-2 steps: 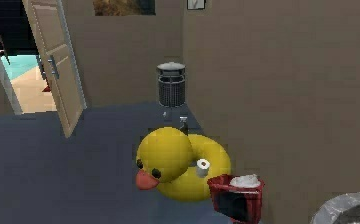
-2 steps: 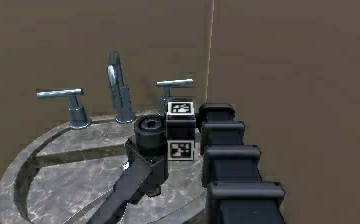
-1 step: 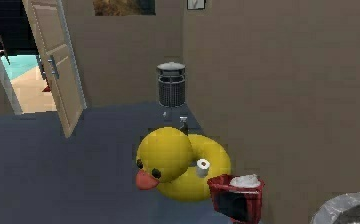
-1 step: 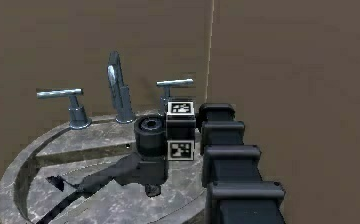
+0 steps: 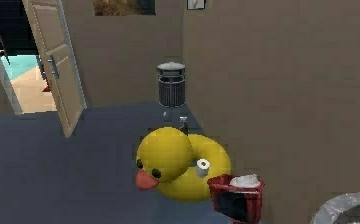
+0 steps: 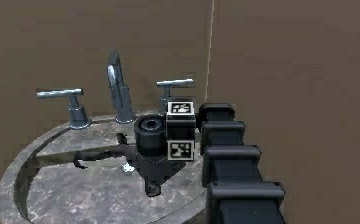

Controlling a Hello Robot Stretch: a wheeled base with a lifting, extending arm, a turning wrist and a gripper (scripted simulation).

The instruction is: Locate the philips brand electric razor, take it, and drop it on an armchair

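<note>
Marble sink point(image 6: 33, 168), chrome faucet point(image 6: 116, 85), gripper point(image 6: 146, 150) near; brown walls point(image 5: 278, 90), dark floor point(image 5: 78, 160).

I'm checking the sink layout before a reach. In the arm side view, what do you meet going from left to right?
Tap handle → faucet spout → second tap handle → arm's dark bar.

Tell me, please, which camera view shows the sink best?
The arm side view: the sink lies with its basin, faucet and both handles. The forward view has a curved piece of its grey rim at the bottom right corner.
</note>
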